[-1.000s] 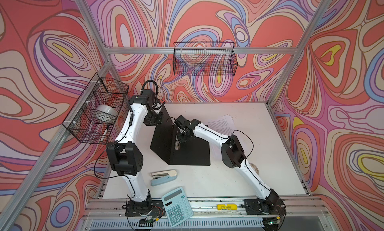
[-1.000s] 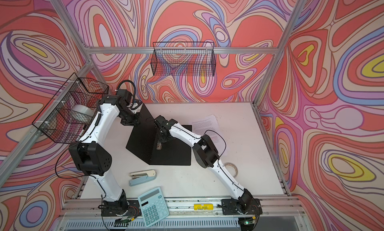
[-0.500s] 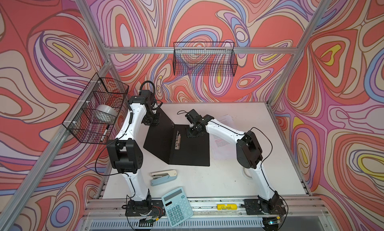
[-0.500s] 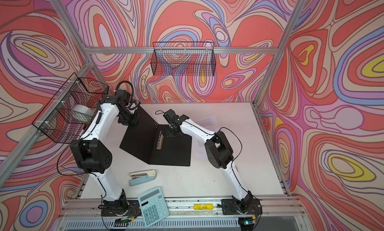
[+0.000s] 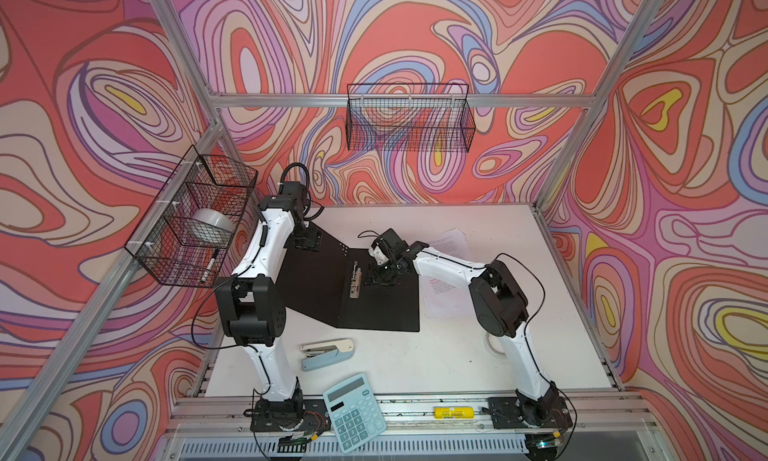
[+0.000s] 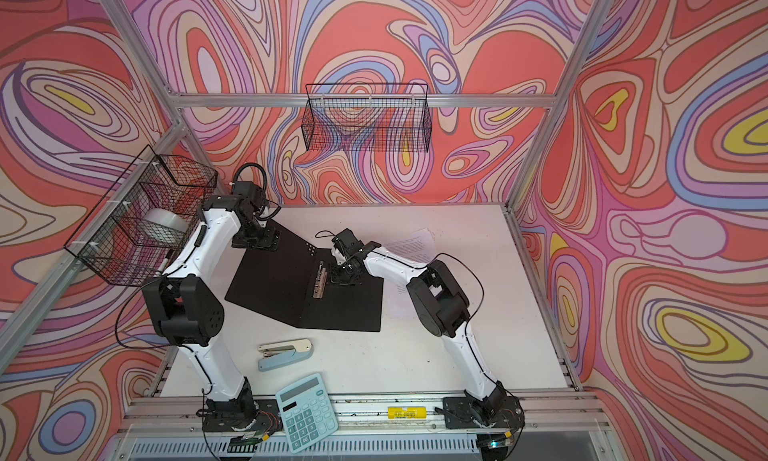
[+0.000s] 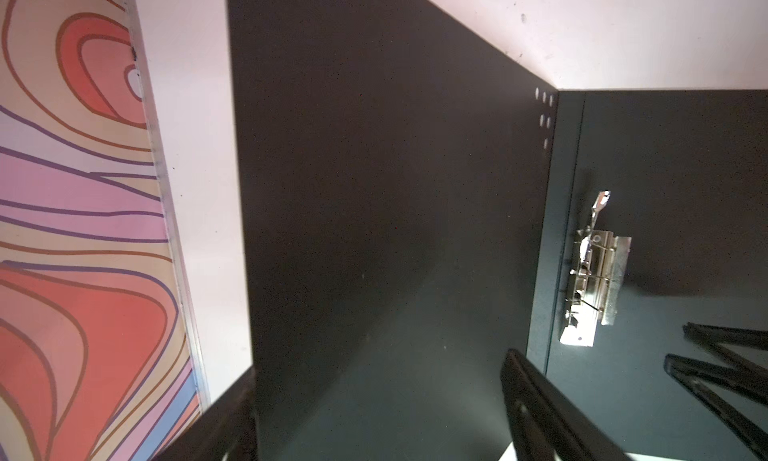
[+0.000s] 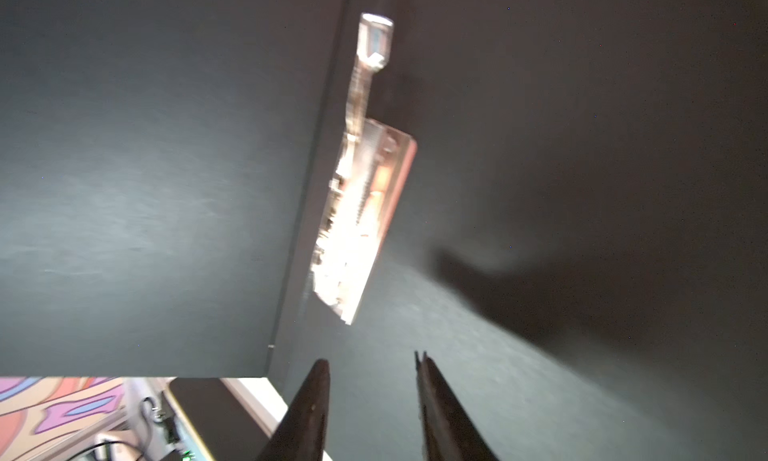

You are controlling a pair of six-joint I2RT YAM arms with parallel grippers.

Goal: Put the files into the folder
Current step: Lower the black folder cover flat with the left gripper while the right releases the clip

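The white table (image 5: 519, 355) is a flat matte slab, scuffed here and there, and nearly in the middle of it lies the folder (image 5: 382, 309), opened out with its black inside facing up. Its spine runs from the near side of the table to the far side, so its long axis points away from the arm bases. The right half lies flat, a plain dull rectangle, while the left cover seems to slant up from the spine. The files (image 5: 451, 241), thin white printed sheets with a few pink lines, lie on the table just beside the folder's right edge, none of them in the folder, long sides running roughly the same way and partly hidden under the right arm. The left gripper (image 5: 306, 242) sits at the far corner of the left cover; in its wrist view (image 7: 380, 363) the jaws are spread wide either side of the cover's edge, clamping nothing. The right gripper (image 5: 380, 278) hangs over the flat half beside the spine, jaws parted with only black board between them (image 8: 370, 359). Near the front sit a teal calculator (image 5: 353, 413) and a pale blue stapler (image 5: 328, 354). The shiny metal clip (image 5: 354, 279) lies along the spine.
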